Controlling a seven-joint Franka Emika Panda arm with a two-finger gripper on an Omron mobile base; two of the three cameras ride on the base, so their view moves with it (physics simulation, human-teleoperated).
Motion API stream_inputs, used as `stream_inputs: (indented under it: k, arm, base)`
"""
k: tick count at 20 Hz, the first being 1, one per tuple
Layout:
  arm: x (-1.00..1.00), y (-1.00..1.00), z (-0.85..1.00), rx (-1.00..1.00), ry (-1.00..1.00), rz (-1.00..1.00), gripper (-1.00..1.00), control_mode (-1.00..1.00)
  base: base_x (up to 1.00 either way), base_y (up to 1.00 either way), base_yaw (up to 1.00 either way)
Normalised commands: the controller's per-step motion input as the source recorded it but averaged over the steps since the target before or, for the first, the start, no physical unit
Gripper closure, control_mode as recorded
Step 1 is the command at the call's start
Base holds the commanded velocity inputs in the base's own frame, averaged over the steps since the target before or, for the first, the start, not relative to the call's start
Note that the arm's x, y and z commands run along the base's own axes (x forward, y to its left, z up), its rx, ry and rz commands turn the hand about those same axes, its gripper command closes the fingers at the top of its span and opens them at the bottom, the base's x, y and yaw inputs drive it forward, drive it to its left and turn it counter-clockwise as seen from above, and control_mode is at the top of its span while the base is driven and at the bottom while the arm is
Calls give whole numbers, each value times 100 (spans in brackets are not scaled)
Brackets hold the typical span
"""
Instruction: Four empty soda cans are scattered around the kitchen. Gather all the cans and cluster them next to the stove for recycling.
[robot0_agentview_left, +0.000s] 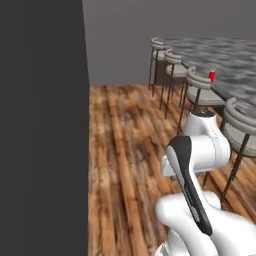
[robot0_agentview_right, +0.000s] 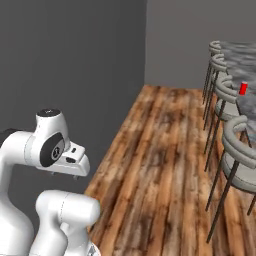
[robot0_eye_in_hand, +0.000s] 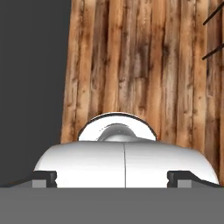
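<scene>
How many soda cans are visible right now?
1. One red soda can stands on the grey marbled counter behind the row of stools. Others may be out of view.

Glossy white rounded arm (robot0_agentview_left: 200, 150) segments with dark joint covers

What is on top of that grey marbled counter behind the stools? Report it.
One red soda can stands upright on the counter, near its stool-side edge. The counter's far right runs out of frame.

Both base views forward over wooden floor (robot0_agentview_left: 130, 150); hand view straight down, well above it.
</scene>
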Motion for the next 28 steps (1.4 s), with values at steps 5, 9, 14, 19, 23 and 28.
stream_inputs:
  k: [5, 9, 14, 19, 23, 28]
  arm:
    - [0, 0, 0, 0, 0, 0, -100, 100]
    - [0, 0, 0, 0, 0, 0, -100, 100]
    - [0, 0, 0, 0, 0, 0, -100, 100]
    - [0, 0, 0, 0, 0, 0, -100, 100]
    - [0, 0, 0, 0, 0, 0, -100, 100]
    - [0, 0, 0, 0, 0, 0, -100, 100]
  base:
    - [100, 58, -30]
    - [100, 61, -21]
    - [100, 24, -23]
    - [100, 22, -22]
    - [100, 26, -22]
    - [100, 29, -23]
